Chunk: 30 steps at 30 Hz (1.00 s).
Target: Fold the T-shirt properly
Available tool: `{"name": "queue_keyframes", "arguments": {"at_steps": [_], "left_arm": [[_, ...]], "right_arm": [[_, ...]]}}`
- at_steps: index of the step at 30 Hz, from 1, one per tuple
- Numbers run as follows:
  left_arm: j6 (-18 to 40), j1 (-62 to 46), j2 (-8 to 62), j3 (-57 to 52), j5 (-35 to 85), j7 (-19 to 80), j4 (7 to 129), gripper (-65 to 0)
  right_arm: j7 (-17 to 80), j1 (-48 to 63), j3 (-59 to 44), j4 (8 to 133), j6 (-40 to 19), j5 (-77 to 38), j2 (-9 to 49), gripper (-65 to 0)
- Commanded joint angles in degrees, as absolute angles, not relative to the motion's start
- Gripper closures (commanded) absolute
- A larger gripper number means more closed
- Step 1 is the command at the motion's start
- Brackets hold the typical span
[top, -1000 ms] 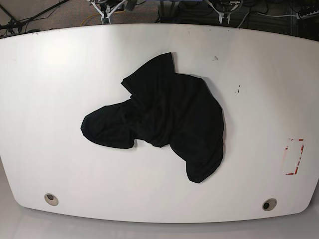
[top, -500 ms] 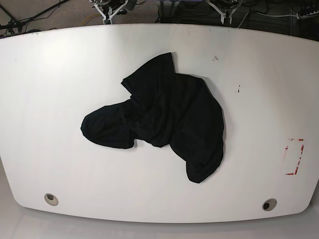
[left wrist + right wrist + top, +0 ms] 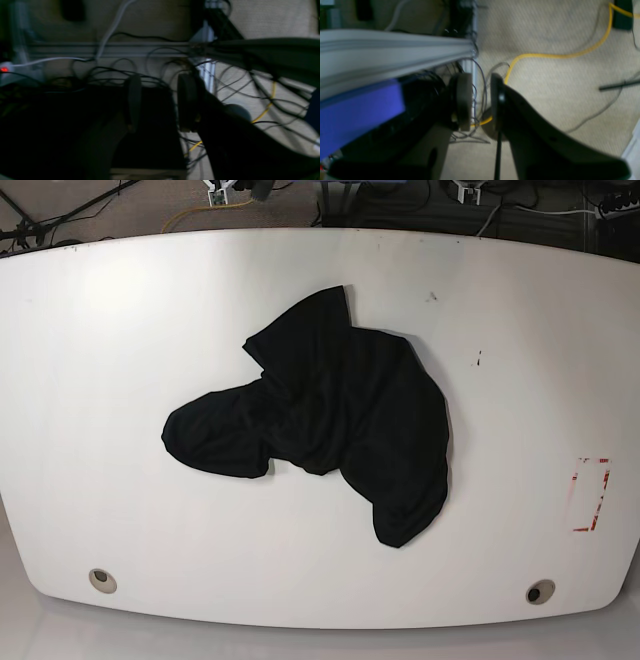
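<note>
The T-shirt (image 3: 330,415) is black and lies crumpled in a heap in the middle of the white table (image 3: 120,340), one lobe reaching left and another toward the front right. Neither gripper is near it. In the left wrist view my left gripper (image 3: 160,102) is open, its dark pads (image 3: 133,100) apart with nothing between them, over a floor full of cables. In the right wrist view my right gripper (image 3: 480,100) is open by a narrow gap, empty, above carpet. In the base view only small bits of the arms show at the top edge.
Red tape marks (image 3: 590,495) sit near the table's right edge. Two round holes (image 3: 101,579) (image 3: 540,590) lie by its front edge. A yellow cable (image 3: 545,55), a grey rail (image 3: 395,50) and dark cables (image 3: 112,75) are behind the table.
Both arms' ends have drawn back toward the top edge of the base view, leaving less of them showing. The T-shirt has not moved.
</note>
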<state>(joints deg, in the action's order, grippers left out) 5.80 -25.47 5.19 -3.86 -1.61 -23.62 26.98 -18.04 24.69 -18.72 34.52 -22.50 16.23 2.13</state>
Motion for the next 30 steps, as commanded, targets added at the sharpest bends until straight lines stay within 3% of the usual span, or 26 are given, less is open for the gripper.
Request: {"name": "queue_keyframes", "arguments": {"at_steps": [1, 7, 13, 20, 30], "left_arm": [[5.76, -31.96, 6.37, -3.91, -1.54, -24.4, 34.95, -21.2], [5.76, -40.13, 8.57, -4.0, -1.45, -24.4, 47.6, -21.2], [5.76, -49.8, 10.33, -4.09, -1.36, -24.4, 60.97, -21.1], [5.67, -61.23, 11.65, -6.73, 0.48, -24.4, 78.64, -21.1], [5.76, -68.97, 12.44, -9.19, 9.89, -24.4, 94.37, -21.2]], "right_arm": [[-18.77, 30.99, -18.86, 40.84, -22.81, 15.78, 1.27, -12.2], [-18.77, 39.16, -18.86, 51.03, -22.81, 15.6, -0.57, -12.2], [-18.77, 49.71, -18.77, 65.19, -23.25, 5.41, -0.48, -12.2], [-18.77, 60.18, -18.77, 80.13, -23.25, 1.63, -0.48, -12.2], [-17.27, 63.96, -18.86, 94.81, -23.25, -0.22, -0.4, -12.2]]}}
